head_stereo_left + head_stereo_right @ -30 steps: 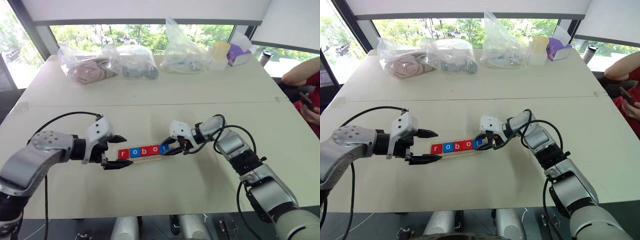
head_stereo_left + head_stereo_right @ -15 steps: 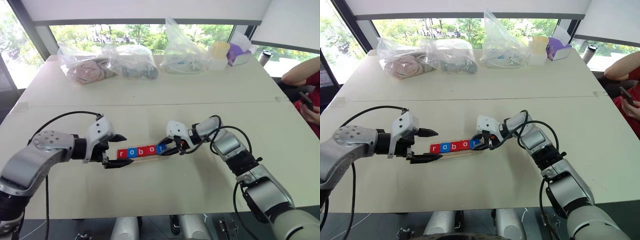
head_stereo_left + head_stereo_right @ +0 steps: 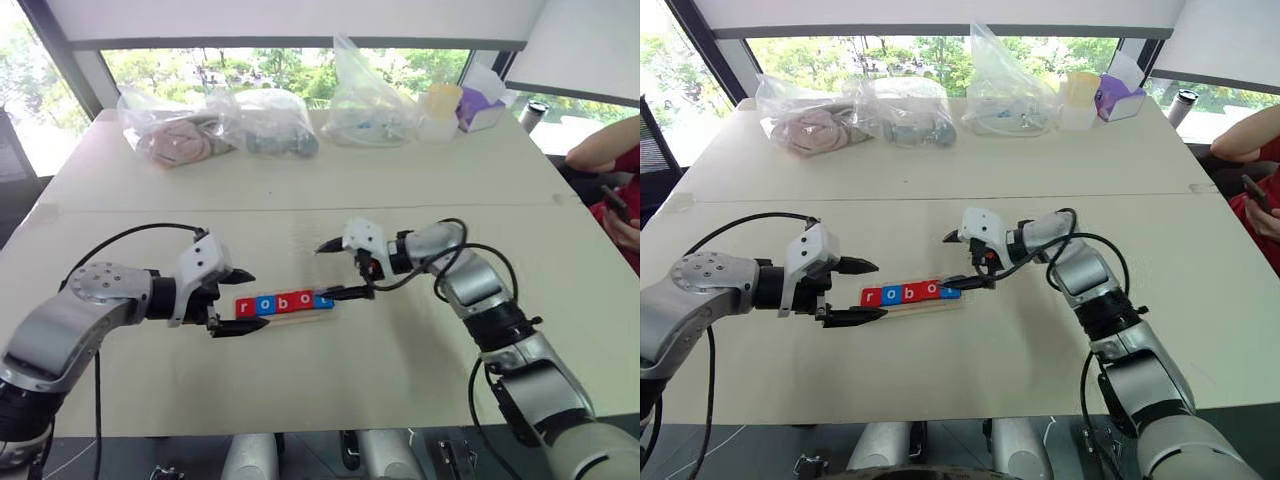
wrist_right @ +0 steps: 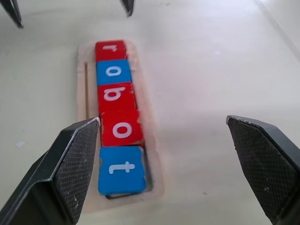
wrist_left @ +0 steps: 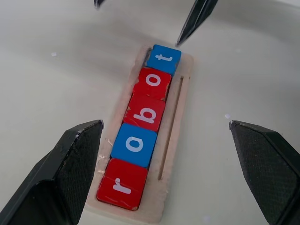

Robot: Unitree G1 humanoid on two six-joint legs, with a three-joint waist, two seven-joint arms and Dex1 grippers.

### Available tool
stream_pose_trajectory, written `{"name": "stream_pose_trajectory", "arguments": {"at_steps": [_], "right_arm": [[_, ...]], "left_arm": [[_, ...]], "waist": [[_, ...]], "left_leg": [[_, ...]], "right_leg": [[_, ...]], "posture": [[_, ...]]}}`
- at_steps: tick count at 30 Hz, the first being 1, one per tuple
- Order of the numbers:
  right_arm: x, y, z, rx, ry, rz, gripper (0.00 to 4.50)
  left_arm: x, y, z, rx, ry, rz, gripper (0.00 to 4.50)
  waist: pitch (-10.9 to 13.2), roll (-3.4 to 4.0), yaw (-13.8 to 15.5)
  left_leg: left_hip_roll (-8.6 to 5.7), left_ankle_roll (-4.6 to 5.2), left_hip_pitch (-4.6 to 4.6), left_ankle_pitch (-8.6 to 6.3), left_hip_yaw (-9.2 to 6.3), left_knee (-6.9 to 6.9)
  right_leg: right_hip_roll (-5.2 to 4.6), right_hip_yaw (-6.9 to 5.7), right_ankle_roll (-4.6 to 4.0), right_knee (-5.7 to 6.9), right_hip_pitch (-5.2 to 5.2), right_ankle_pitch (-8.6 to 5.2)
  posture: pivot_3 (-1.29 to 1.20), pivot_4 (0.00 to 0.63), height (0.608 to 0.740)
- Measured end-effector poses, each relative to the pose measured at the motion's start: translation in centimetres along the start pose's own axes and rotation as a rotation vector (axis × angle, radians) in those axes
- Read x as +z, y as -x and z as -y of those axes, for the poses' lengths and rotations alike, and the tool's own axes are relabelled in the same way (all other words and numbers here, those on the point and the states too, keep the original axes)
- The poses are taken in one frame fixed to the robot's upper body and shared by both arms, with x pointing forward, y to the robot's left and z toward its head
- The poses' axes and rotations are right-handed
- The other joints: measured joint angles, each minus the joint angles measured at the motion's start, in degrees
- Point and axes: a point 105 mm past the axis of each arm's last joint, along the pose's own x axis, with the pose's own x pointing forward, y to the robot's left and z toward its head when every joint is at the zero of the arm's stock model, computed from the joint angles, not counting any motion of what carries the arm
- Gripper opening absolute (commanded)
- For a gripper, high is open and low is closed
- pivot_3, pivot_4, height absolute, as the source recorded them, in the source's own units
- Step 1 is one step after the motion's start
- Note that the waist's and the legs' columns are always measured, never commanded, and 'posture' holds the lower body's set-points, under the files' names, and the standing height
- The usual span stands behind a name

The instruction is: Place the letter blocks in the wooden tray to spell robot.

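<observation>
The wooden tray (image 5: 174, 122) lies on the table's near half. Five letter blocks sit in it in a row: red r (image 5: 123, 186), blue o (image 5: 135, 144), red b (image 5: 146, 112), red o (image 5: 153, 80), blue t (image 5: 163, 58). My left gripper (image 3: 258, 300) is open at the r end, one finger on each side of the tray's end, holding nothing. At the t end my right gripper (image 3: 321, 272) is open and lifted; its lower finger (image 3: 345, 293) hovers just over the t block, apart from it. In the right wrist view the right gripper (image 4: 162, 121) has nothing between its fingers.
Three clear plastic bags (image 3: 175, 135) (image 3: 270, 122) (image 3: 365, 100) lie along the table's far edge. A yellow-lidded container (image 3: 440, 105) and a purple box (image 3: 480, 105) stand beside them. A person's arm (image 3: 605, 150) shows at the right edge. Bare tabletop surrounds the tray.
My right gripper was shut on the t block at the tray's end; it has opened, let go and risen a little. The left gripper has not moved.
</observation>
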Motion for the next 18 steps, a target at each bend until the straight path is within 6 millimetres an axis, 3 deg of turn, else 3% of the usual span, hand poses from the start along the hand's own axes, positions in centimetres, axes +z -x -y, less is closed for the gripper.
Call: {"name": "stream_pose_trajectory", "arguments": {"at_steps": [8, 18], "right_arm": [[-3.0, 1.3, -0.5, -0.141, 0.008, -0.093, 4.44], [-4.1, 0.0, 0.1, -0.196, 0.047, -0.104, 4.44]], "left_arm": [[-0.2, 0.3, 0.0, -0.009, 0.005, -0.010, 4.50], [0.0, 0.4, -0.5, 0.001, 0.009, -0.008, 4.50]], "waist": [[0.0, 0.00, -0.5], [0.0, 0.00, -0.4]], "left_leg": [[0.00, 0.00, 0.06, 0.00, 0.03, 0.01], [0.02, 0.00, 0.00, 0.00, 0.02, 0.01]], "right_leg": [[0.02, 0.01, 0.09, 0.01, -0.03, -0.06], [0.04, 0.03, 0.08, -0.02, -0.05, -0.05]], "posture": [[0.00, 0.150, 0.739], [0.00, 0.150, 0.739]]}}
